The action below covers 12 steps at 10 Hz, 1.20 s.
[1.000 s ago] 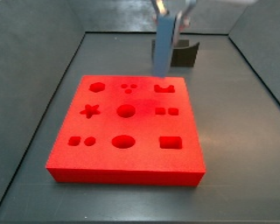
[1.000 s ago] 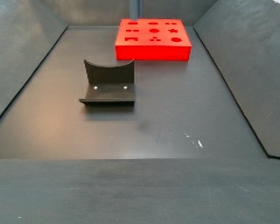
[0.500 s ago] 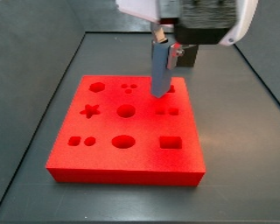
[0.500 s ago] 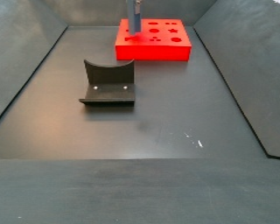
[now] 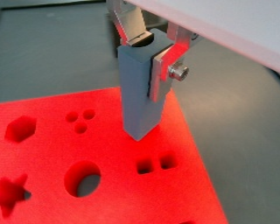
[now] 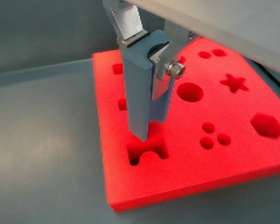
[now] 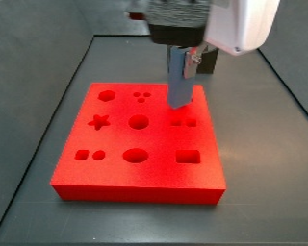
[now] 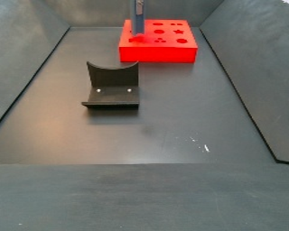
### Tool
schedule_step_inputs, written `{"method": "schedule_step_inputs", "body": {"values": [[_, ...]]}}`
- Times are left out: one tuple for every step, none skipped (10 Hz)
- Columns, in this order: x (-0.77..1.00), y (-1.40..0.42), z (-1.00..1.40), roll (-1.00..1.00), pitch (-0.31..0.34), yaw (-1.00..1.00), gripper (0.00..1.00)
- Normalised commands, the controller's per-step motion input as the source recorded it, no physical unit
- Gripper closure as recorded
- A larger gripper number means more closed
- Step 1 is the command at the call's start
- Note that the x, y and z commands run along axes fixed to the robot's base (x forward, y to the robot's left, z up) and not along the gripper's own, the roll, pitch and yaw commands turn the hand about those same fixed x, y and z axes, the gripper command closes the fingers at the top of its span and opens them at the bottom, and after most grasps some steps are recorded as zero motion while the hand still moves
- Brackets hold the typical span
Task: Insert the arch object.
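Right, status: we see the pincer (image 7: 179,101) low over the red board (image 7: 157,179), at the board's 1 o'clock corner in that side view. From the opposite side view the pincer (image 8: 138,32) shows only as a thin vertical sliver over the board (image 8: 159,54), near its 10 o'clock corner.

In both wrist views the pincer (image 5: 140,131) hangs upright over the board (image 5: 108,149). We see one long blue-grey block held between two silver fingers. The jaws are shut on the block.

In a wrist view the held block's lower end sits just at the edge of the arch-shaped cutout (image 6: 146,151), near the corner of the board (image 6: 189,166). We cannot tell whether it touches. The cutout reads red inside.

The arch object is in the pincer. The wrist views show it clearly as a blue-grey notched block.

The fixture (image 8: 111,86) stands on the counter (image 8: 147,135), well apart from the board, at about 7 o'clock from it. In the other-facing side view the fixture (image 7: 206,61) peeks out behind the pincer, at 1 o'clock of the board.
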Motion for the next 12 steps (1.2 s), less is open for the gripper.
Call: {"method": "schedule_step_inputs", "body": {"values": [[0.11,0.13,0.00,-0.03,-0.027,-0.87,1.00],[0.25,0.18,0.00,-0.01,-0.003,-0.84,1.00],[0.29,0.18,0.00,0.00,0.000,-0.85,1.00],[0.29,0.17,0.00,-0.01,0.000,-0.86,1.00],[0.27,0.12,0.00,-0.04,0.000,-0.87,1.00],[0.12,0.15,-0.02,0.00,0.000,-0.86,1.00],[-0.01,0.10,-0.06,0.03,0.004,-0.66,1.00],[-0.17,0.04,-0.11,0.00,0.000,-0.35,1.00],[-0.25,0.06,-0.13,0.00,-0.020,-0.18,1.00],[0.00,0.00,-0.05,0.09,0.000,-0.62,1.00],[0.00,0.00,-0.06,0.00,0.000,-0.58,1.00],[-0.05,0.00,0.00,0.00,0.000,-0.15,1.00]]}}
